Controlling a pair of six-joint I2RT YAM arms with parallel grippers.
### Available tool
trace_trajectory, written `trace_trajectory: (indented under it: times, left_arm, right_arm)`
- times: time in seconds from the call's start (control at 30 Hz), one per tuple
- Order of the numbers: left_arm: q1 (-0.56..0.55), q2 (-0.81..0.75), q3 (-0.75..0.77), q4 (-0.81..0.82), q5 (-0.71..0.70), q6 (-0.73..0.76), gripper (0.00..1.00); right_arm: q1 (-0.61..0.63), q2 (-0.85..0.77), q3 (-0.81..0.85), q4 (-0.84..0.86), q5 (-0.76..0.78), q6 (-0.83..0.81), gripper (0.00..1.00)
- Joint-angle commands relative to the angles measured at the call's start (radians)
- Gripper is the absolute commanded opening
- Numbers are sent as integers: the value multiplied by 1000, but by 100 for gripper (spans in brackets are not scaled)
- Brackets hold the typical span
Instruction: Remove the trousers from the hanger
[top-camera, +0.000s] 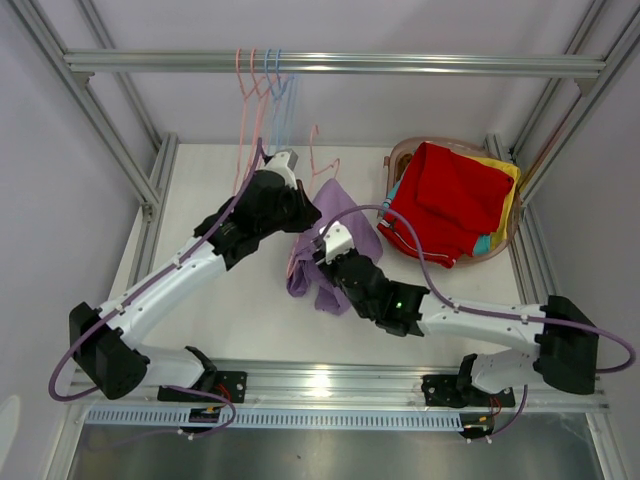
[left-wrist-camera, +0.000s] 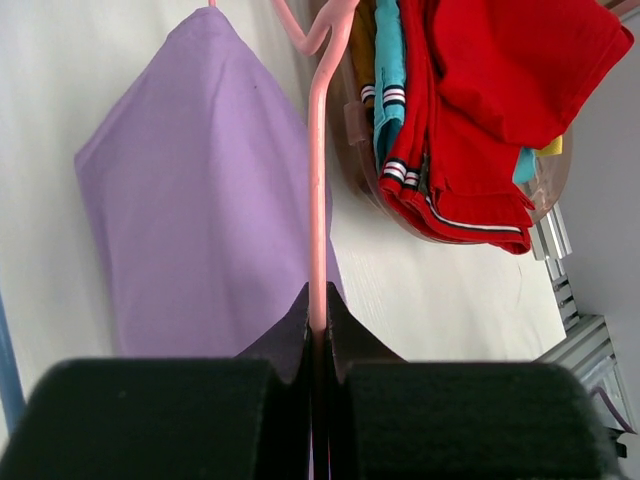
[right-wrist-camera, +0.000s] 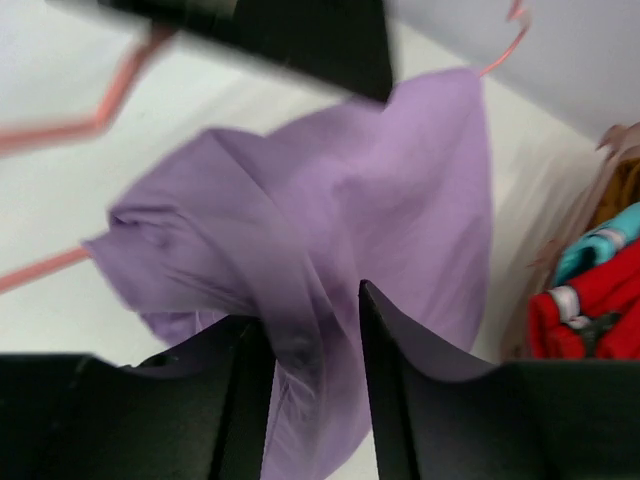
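Two arms up: left arm (top-camera: 170, 285) and right arm (top-camera: 480, 322), white shells, black joints and bulky black bases. A purple cable (top-camera: 70, 370) loops along each. Right gripper (right-wrist-camera: 308, 305) is matte black, angular; a tiny green light (top-camera: 399, 306) glows behind it.

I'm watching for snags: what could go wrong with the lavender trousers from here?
The lavender trousers lie bunched between the right fingers, which stand apart; the cloth may slip free. They hang on the pink hanger that the left gripper clamps, so a pull may drag or bend it.
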Motion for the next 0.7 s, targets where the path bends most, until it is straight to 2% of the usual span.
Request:
trace_trajectory:
  times: [0.0,0.07,0.17,0.4,0.67]
  left_arm:
    - [12,-8,72,33,13,32,1]
    - [12,-8,84,19,8,43,0]
    - [12,-9,100,2,-9,45,0]
    - [12,-40,103,-4,-21,37,1]
    - [12,-51,103,-5,-15,34,1]
  right_arm:
    - [-3,81,-36,74,-12,72,42]
    - [-2,112,-40,87,-22,89,43]
    - [11,150,-40,98,-46,113,55]
    - [49,181,-33,109,-32,121,70]
    - [70,224,-33,121,12,133,76]
